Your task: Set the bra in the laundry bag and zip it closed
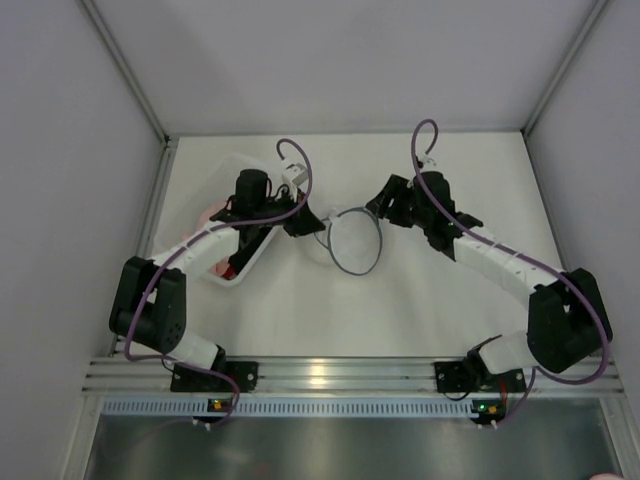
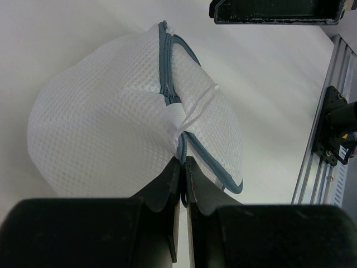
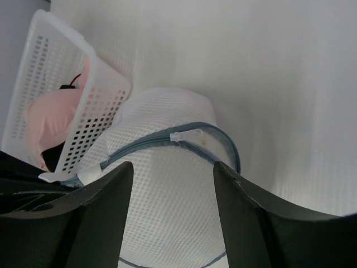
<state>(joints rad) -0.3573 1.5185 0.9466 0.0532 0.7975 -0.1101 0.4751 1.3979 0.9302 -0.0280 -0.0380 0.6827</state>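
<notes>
One round mesh laundry bag [image 1: 355, 243] lies between two grippers. The left gripper [image 2: 182, 162] has its fingers clamped together on the bag's grey-blue zipper rim. The right gripper [image 3: 173, 167] has its fingers apart, with one zipper pull [image 3: 187, 134] just beyond them and one white basket [image 3: 67, 72] holding one pink cloth [image 3: 47, 114] off to their side.

Lower edge of laundry bag [image 3: 167, 195] off-frame

No text, label, brand, number or sign is legible in any view. The laundry bag [image 2: 111, 128] mesh, its zipper pull [image 3: 187, 135] and the white perforated basket [image 3: 50, 72] show no readable marking. Any print on the black arm links [image 1: 150, 300] is too small to resolve in the top view.
</notes>
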